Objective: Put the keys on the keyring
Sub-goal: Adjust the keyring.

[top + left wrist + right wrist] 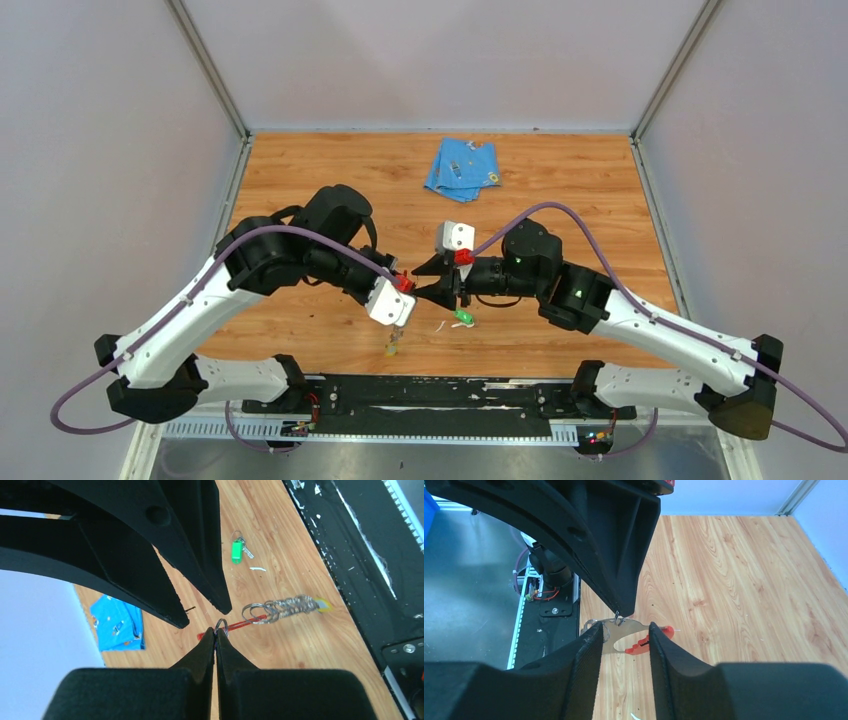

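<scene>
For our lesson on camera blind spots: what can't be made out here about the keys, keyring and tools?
Right wrist view: whether the right tool touches the keyring; its fingers cover parts of it. The green key and yellow key fall outside the frame.
Left wrist view: the yellow key's blade, lost among blurred rings.
Top view: the keyring, covered where the left tool meets the right.

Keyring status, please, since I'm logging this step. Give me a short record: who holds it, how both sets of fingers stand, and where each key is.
keyring: held up between the two arms
left gripper: fingers shut on the keyring's small end ring
right gripper: fingers apart, one on either side of the keyring; contact unclear
yellow key: linked to the keyring by a run of rings
green key: loose on the table, not attached
</scene>
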`<act>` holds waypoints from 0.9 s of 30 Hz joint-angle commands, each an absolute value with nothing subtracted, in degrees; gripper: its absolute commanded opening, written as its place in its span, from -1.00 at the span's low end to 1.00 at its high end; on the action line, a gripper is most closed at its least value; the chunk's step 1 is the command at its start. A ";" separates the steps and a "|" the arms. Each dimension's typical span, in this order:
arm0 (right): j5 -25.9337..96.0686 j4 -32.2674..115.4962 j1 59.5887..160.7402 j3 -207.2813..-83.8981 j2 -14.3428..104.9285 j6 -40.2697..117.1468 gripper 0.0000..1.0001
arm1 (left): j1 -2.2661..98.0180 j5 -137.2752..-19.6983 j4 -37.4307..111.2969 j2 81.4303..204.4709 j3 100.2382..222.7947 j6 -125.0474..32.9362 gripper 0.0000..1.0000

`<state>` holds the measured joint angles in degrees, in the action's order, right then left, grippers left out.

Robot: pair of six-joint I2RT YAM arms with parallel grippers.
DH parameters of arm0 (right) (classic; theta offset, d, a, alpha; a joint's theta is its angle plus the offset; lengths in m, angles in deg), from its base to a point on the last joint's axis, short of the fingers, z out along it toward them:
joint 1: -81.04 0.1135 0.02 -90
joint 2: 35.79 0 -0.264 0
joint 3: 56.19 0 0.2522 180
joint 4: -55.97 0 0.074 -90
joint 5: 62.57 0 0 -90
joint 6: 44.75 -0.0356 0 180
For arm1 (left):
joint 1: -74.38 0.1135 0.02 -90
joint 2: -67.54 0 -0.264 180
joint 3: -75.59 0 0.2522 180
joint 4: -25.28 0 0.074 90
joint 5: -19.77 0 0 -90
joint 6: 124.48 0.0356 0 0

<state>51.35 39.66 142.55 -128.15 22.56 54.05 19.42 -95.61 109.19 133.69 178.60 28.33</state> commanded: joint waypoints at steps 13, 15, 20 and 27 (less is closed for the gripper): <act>51.12 41.76 143.26 -129.30 25.35 52.55 -0.86 | 19.01 -98.64 110.58 136.49 183.94 20.04 -1.00; 50.00 41.74 143.26 -129.03 25.08 52.30 -0.99 | 19.00 -99.67 110.58 136.25 184.00 19.97 -1.00; 46.78 42.65 143.26 -127.73 23.99 51.20 -0.99 | 19.01 -103.68 110.51 136.11 185.10 18.08 -1.00; 45.21 49.02 143.18 -124.51 19.84 47.26 -0.99 | 20.02 -105.48 110.49 135.44 186.05 14.98 -0.31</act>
<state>47.72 42.92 142.95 -126.29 23.61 50.23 19.39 -102.69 110.52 136.36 184.50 17.73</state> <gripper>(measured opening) 0.010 0.196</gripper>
